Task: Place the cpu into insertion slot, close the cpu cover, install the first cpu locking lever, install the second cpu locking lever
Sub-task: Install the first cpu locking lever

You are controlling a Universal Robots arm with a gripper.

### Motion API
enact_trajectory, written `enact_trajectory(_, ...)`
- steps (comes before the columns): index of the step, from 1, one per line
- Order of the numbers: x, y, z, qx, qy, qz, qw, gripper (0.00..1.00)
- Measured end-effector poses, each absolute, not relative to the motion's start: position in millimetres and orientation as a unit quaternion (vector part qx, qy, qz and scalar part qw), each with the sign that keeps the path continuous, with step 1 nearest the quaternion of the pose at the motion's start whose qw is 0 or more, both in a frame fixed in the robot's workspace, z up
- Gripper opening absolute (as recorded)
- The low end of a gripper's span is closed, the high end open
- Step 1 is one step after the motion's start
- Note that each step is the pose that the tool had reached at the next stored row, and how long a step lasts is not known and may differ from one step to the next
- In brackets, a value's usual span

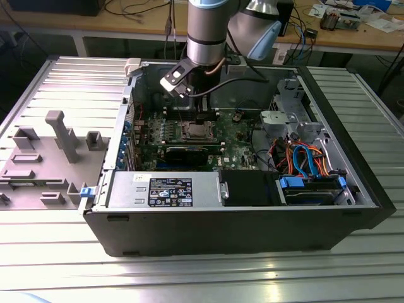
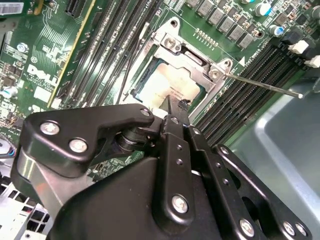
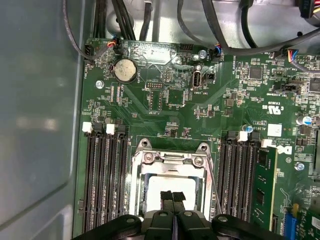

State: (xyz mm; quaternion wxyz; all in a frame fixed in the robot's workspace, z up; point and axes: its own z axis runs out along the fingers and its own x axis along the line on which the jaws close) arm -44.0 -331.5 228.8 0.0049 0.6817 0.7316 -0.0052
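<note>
Gripper (image 3: 172,196) low over socket on green motherboard (image 3: 170,100), jaws closed tight together with nothing between them, tips right at cpu (image 3: 152,192) top; contact unclear. Chip sits in socket, silver top up. Flat around it lies cpu cover (image 3: 170,159), chip showing through its window. Thin lever rod (image 2: 265,86) juts out from cover's corner. Board sits inside open computer case (image 1: 221,221).

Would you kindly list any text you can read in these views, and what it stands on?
On the power supply label: print too small to read.
On the motherboard: a white "DELL" logo, and lettering too small to quote reliably.
On the cpu: a faint marking, unreadable.
So little text can be quoted.
</note>
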Motion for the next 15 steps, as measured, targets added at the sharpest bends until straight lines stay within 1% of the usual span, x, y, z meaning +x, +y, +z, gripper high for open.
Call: enact_trajectory(15, -44.0, -331.6, 241.1, 0.682, 0.732, -0.005, 0.005, 0.11)
